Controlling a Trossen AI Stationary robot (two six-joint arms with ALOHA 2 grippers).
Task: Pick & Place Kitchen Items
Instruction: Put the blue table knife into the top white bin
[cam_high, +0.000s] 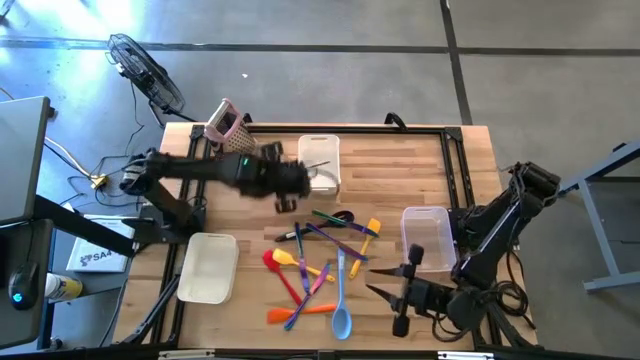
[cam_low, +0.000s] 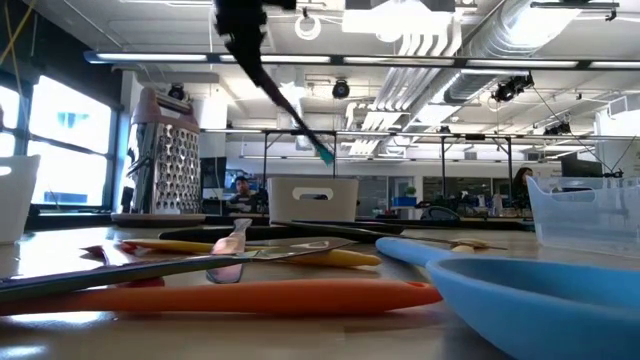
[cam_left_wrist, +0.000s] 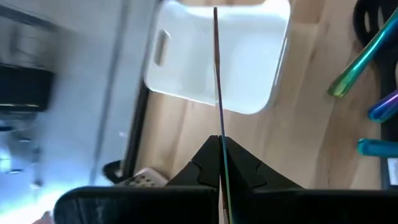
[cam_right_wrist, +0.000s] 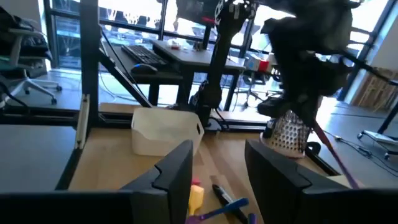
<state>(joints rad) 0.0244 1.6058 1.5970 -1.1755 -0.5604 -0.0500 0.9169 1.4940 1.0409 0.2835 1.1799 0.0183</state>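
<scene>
Left tool (cam_high: 292, 192) is clamped on a thin dark utensil (cam_left_wrist: 217, 81) held above the white bin (cam_high: 320, 160) just ahead of it, while the right tool (cam_high: 385, 280), fingers apart and empty, is raised well above the desk (cam_high: 470, 160) beside the remaining utensils (cam_high: 320, 265).

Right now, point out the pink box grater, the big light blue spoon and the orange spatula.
pink box grater (cam_high: 228, 122), high view, its sloped face.
big light blue spoon (cam_high: 341, 320), high view, its bowl.
orange spatula (cam_high: 281, 315), high view, its blade.
</scene>
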